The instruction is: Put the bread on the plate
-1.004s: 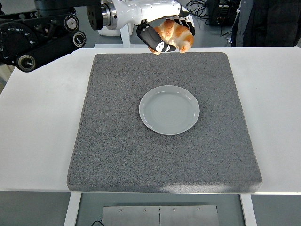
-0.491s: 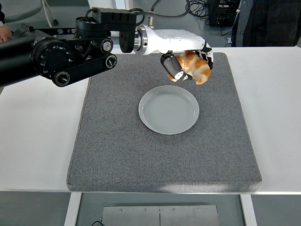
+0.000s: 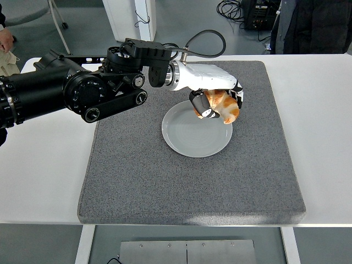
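Note:
A golden-brown piece of bread (image 3: 224,106) is held in my left hand (image 3: 215,104), whose fingers are curled around it. The hand hovers over the far right part of a pale grey round plate (image 3: 190,135), which lies in the middle of a dark grey mat (image 3: 132,170). The bread hangs just above the plate's rim; whether it touches the plate I cannot tell. My black left arm (image 3: 71,93) reaches in from the left edge, ending in a white forearm section (image 3: 198,76). My right arm is out of sight.
The mat covers most of the white table (image 3: 38,165). Dark clothing (image 3: 313,25) hangs at the top right, beyond the table. A person's hand (image 3: 5,38) shows at the top left edge. Cables and equipment lie on the floor behind.
My left arm has swung forward and down with the bread, from behind the mat's far edge to just over the plate's far right side.

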You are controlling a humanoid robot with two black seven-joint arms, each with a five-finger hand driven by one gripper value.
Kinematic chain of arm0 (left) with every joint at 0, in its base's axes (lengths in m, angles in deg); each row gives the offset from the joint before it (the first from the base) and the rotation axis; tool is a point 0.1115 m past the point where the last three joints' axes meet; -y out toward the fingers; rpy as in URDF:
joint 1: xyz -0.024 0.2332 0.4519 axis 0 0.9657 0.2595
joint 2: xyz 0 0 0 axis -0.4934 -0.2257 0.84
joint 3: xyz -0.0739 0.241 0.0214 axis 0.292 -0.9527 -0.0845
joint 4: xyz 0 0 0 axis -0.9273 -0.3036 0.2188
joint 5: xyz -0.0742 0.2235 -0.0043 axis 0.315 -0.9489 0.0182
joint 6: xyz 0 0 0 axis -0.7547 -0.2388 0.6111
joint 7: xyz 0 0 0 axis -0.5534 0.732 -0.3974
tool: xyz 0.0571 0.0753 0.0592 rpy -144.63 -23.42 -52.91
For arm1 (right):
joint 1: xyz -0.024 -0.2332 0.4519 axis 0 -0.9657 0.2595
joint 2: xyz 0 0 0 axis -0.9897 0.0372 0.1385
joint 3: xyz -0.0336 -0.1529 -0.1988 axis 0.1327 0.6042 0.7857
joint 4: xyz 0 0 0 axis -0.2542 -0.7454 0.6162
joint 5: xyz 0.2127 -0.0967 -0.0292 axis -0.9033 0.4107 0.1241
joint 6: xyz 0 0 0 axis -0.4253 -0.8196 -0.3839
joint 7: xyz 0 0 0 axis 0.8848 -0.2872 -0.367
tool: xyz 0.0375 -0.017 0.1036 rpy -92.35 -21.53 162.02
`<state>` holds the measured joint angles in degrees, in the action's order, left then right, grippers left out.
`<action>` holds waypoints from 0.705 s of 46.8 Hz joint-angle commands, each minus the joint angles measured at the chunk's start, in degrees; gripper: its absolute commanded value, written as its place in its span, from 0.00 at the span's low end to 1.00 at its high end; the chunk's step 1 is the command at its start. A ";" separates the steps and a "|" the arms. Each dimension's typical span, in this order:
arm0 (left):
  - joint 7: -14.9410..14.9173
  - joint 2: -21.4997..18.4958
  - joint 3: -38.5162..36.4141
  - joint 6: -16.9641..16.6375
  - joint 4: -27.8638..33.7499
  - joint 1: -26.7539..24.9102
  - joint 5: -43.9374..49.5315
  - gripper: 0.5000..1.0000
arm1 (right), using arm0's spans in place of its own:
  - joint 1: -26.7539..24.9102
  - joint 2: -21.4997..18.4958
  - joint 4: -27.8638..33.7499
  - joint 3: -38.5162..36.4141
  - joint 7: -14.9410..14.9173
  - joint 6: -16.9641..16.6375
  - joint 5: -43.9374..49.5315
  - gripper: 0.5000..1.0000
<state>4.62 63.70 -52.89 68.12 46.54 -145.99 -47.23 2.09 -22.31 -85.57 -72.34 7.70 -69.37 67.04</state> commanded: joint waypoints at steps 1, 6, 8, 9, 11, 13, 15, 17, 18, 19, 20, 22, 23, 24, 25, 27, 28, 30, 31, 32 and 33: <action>-0.01 -0.08 -0.05 -0.09 -1.33 1.96 -0.86 0.00 | 0.00 0.00 0.00 0.00 0.00 -0.01 0.01 1.00; 0.17 0.00 -0.05 -0.35 -1.42 3.72 -1.47 0.00 | 0.00 0.00 0.00 0.00 0.00 -0.01 0.01 1.00; 0.26 -0.09 0.03 -0.79 -1.42 4.25 -1.82 0.00 | 0.00 0.00 0.00 0.09 0.00 -0.01 0.01 1.00; 0.26 -0.17 0.03 -1.14 -1.42 4.60 -1.91 0.00 | 0.00 0.00 0.00 0.00 0.00 -0.01 0.01 1.00; 0.26 -0.17 -0.05 -1.49 -1.60 5.13 -2.00 0.00 | 0.00 0.00 0.00 0.00 0.00 -0.01 0.01 1.00; 0.26 -0.09 0.03 -1.58 -1.86 5.57 -2.00 0.00 | 0.00 0.00 0.00 0.00 0.00 -0.01 0.01 1.00; 0.26 -0.09 0.03 -1.67 -2.21 5.92 -2.09 0.00 | 0.00 0.00 0.00 0.00 0.00 -0.01 0.01 1.00; 0.26 -0.09 -0.05 -1.84 -2.30 6.36 -2.18 0.00 | 0.00 0.00 0.00 0.00 0.00 0.08 0.01 1.00; 0.26 -0.09 -0.05 -1.93 -2.48 6.54 -2.18 0.00 | 0.00 0.00 0.00 0.00 0.00 -0.01 0.01 1.00; 0.35 -0.09 -0.05 -2.11 -2.65 6.71 -2.35 0.00 | 0.00 0.00 0.00 0.00 0.00 -0.01 0.01 1.00; 0.35 -0.09 -0.05 -2.20 -2.91 6.89 -2.62 0.00 | 0.00 0.00 0.00 0.00 0.00 -0.01 0.01 1.00; 0.43 -0.09 -0.05 -2.37 -3.62 7.42 -3.05 0.00 | 0.00 0.00 0.00 0.00 0.00 -0.01 0.01 1.00; 0.43 -0.09 -0.05 -2.46 -3.97 7.51 -3.23 0.00 | 0.00 0.00 0.00 0.00 0.00 -0.01 0.01 1.00; 0.52 -0.09 -0.05 -2.46 -4.23 7.68 -3.32 0.00 | 0.00 0.00 0.00 0.00 0.00 -0.01 0.01 1.00; 0.61 -0.09 -0.05 -2.46 -4.41 7.86 -3.32 0.00 | 0.00 0.00 0.00 0.00 0.00 -0.01 0.01 1.00; 0.70 0.00 -0.05 -2.46 -4.67 8.12 -3.32 0.00 | 0.00 0.00 0.00 0.00 0.00 -0.01 0.01 1.00; 0.70 0.00 -0.05 -2.46 -4.68 8.21 -3.41 0.00 | 0.00 0.00 0.00 0.00 0.00 -0.01 0.01 1.00; 0.70 0.09 -0.05 -2.46 -4.76 8.47 -3.41 0.00 | 0.00 0.00 0.00 0.00 0.00 -0.01 0.01 1.00; 0.70 0.09 -0.05 -2.46 -4.76 8.47 -3.41 0.00 | 0.00 0.00 0.00 0.00 0.00 -0.01 0.01 1.00; 0.70 0.18 0.03 -2.46 -4.76 8.65 -3.41 0.00 | 0.00 0.00 0.00 0.00 0.00 -0.01 0.01 1.00; 0.70 0.27 0.03 -2.46 -4.76 8.74 -3.41 0.00 | 0.00 0.00 0.00 0.00 0.00 -0.01 0.01 1.00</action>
<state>5.32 63.78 -52.95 65.65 41.81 -137.57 -50.64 2.10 -22.31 -85.57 -72.34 7.70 -69.38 67.04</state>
